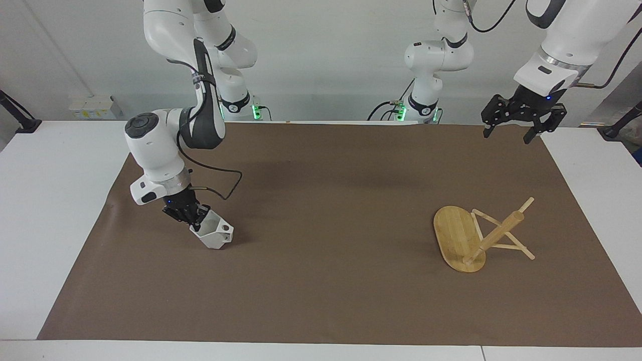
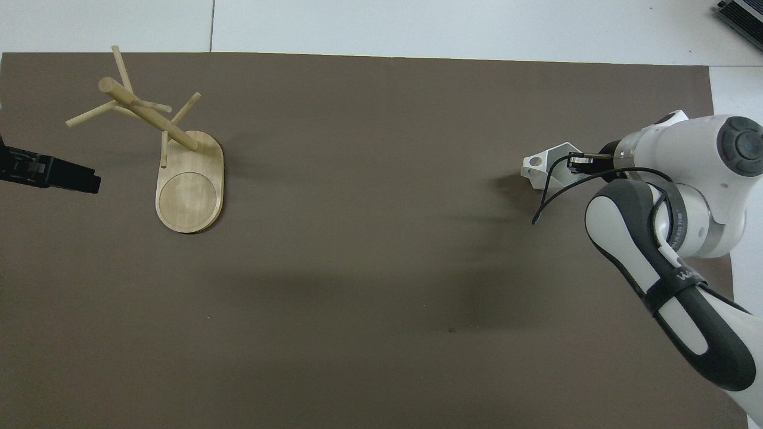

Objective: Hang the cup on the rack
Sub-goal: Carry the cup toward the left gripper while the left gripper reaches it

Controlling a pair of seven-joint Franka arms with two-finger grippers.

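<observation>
We see a cup (image 1: 213,234) of matt white material, its faceted sides smooth and without shine; it looks like ceramic or plastic, and we cannot tell which. The rack (image 1: 479,235) is light bamboo, with fine grain showing on its flat base and smooth, unvarnished-looking pegs. The surface (image 1: 45,200) is plain white and smooth, and over it lies a sheet (image 1: 331,210) of dull brown paper, matt, with a slight wrinkle near one edge. We note the arms' shells are glossy white plastic with dark, smoother bands at the joints. The right tool (image 1: 196,219) and the left tool (image 1: 506,131) are black, matt, hard-looking parts.
</observation>
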